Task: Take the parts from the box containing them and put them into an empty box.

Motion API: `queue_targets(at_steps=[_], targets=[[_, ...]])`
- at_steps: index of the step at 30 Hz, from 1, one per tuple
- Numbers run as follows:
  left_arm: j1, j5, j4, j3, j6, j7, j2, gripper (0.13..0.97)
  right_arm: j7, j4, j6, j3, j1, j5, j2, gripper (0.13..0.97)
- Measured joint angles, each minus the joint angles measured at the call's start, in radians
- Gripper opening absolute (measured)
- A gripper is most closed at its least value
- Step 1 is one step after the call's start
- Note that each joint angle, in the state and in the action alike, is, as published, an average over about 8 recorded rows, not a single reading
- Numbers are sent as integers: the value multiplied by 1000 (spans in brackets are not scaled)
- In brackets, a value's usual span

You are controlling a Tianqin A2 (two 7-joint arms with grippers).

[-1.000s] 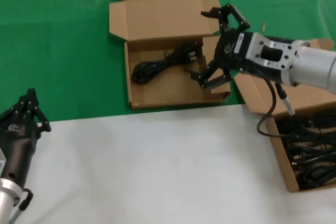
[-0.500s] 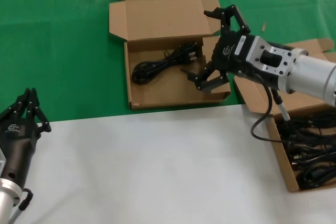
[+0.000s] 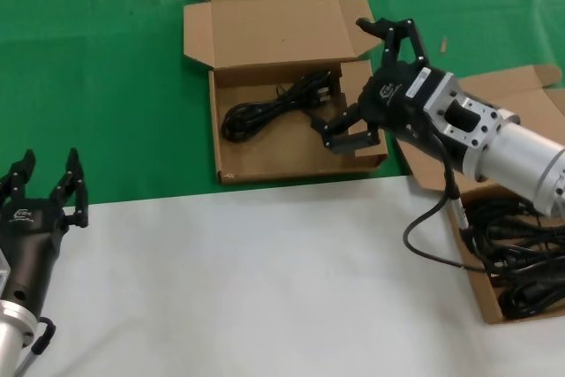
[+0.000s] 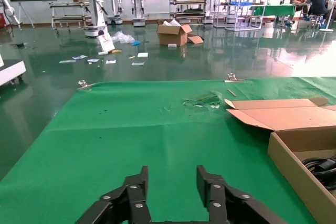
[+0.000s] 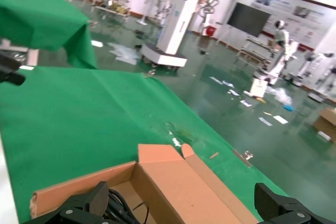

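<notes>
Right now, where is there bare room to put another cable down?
The middle box has bare floor beside its single cable, though the right gripper hangs open there. The right-hand box is crowded.

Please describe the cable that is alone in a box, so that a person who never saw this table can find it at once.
Look at the green cloth at the far side of the table, where an open cardboard box lies with its lid folded back. The right gripper hangs open over that box's right end. Inside lies one black cable, coiled and single, unlike the tangled pile of cables in the box at the right edge.
</notes>
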Motion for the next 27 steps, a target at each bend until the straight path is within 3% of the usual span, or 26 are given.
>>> queue_targets(at_steps=[8,16,27], targets=[[0,0,0,0,0,0,0,402,-2,21,82,36,-76,46,-27,966],[0,0,0,0,0,0,0,617,-4,41,163,72,-152,91,-54,966],[0,0,0,0,0,0,0,813,-7,69,276,122,-255,155,-91,966]])
